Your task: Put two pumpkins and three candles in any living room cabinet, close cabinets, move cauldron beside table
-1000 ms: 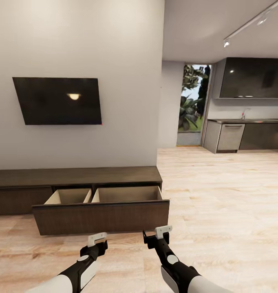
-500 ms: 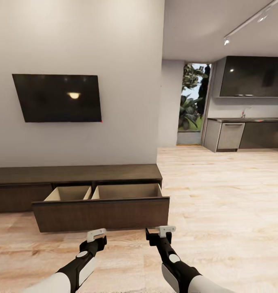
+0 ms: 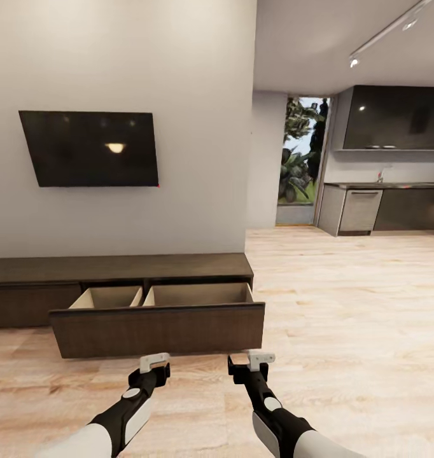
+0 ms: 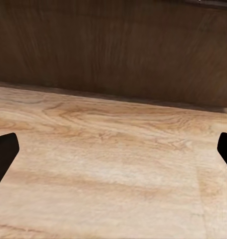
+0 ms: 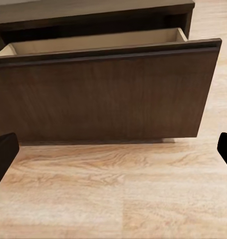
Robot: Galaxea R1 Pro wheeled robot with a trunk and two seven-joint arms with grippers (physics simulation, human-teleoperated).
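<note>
The cabinet (image 3: pixel 115 270) is a long low dark-brown unit against the wall at the left. Its wide drawer (image 3: pixel 156 329) is pulled out, showing two light tan compartments with nothing visible in them. My left gripper (image 3: pixel 154 362) and right gripper (image 3: pixel 256 359) hover low over the wood floor just in front of the drawer front (image 5: pixel 108 94), both open with nothing between the fingers. The left wrist view looks at the floor and the foot of the dark drawer front (image 4: pixel 113 50). The pumpkins, candles, cauldron and table are out of view.
A black TV (image 3: pixel 90 148) hangs on the grey wall above the cabinet. Open wood floor (image 3: pixel 344 305) stretches to the right toward a kitchen counter (image 3: pixel 382 210) and a doorway with plants (image 3: pixel 300 165).
The whole picture has slid up a little, so the camera has moved. The left gripper sits slightly higher in the view; the drawer stays open as before.
</note>
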